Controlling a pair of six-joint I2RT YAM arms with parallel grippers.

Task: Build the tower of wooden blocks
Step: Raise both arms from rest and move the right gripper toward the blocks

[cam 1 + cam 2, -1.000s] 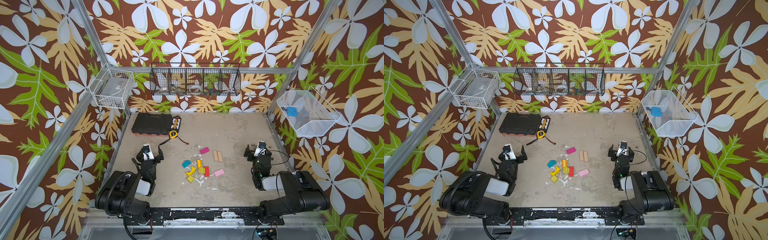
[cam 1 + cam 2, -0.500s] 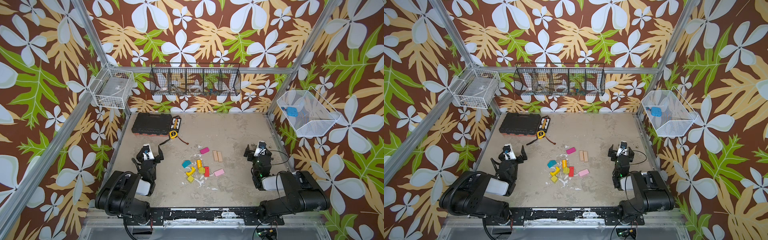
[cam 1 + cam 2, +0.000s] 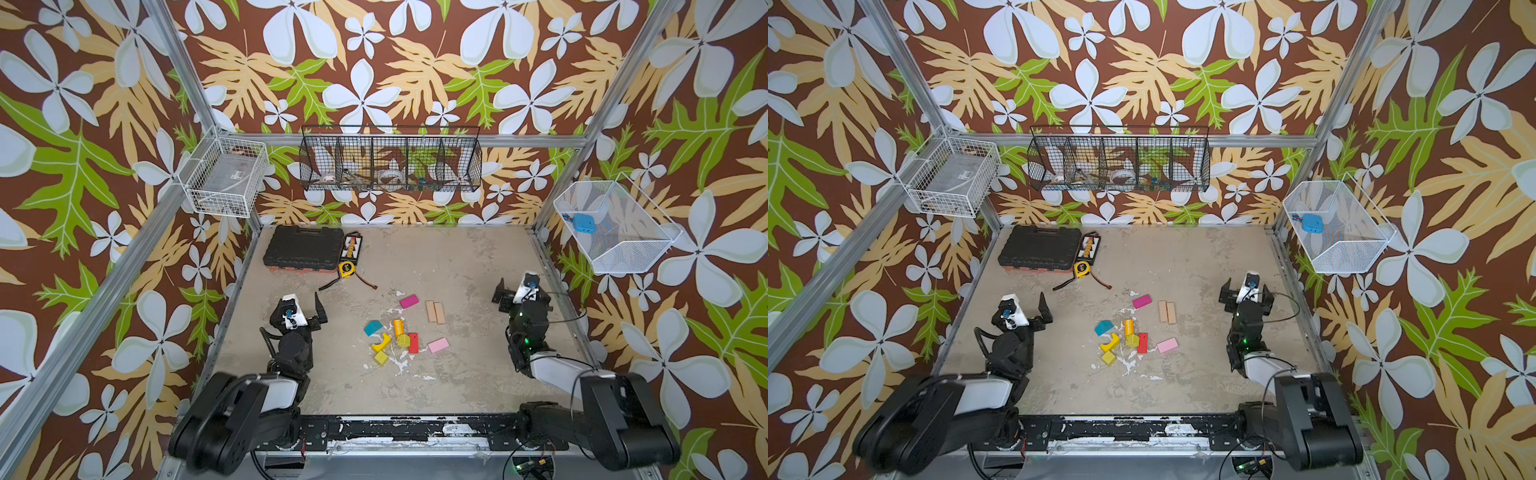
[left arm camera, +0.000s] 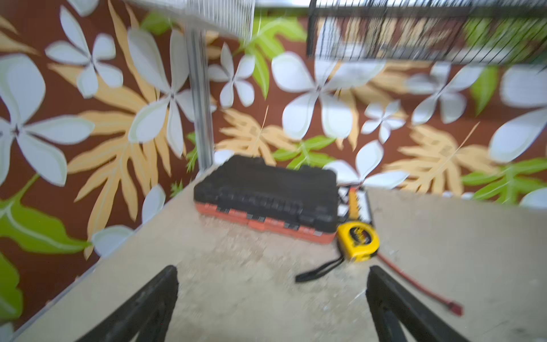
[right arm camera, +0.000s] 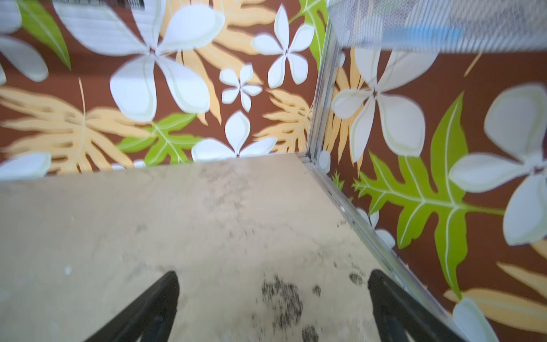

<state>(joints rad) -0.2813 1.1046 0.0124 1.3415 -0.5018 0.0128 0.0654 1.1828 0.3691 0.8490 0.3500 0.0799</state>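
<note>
Currently left gripper and right gripper both gape wide, fingers empty, flanking the wood blocks scattered mid-tabletop (no tower yet); tan planks, long axes toward the back wall, lie nearer the right arm.

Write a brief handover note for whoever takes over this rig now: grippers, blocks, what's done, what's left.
Left gripper: open, empty, at the left of the table.
Right gripper: open, empty, at the right.
Blocks: all loose mid-table; magenta, two planks side by side, pink, and a cluster with teal, orange, red.
Done: nothing stacked.
Left: the whole tower.
</note>
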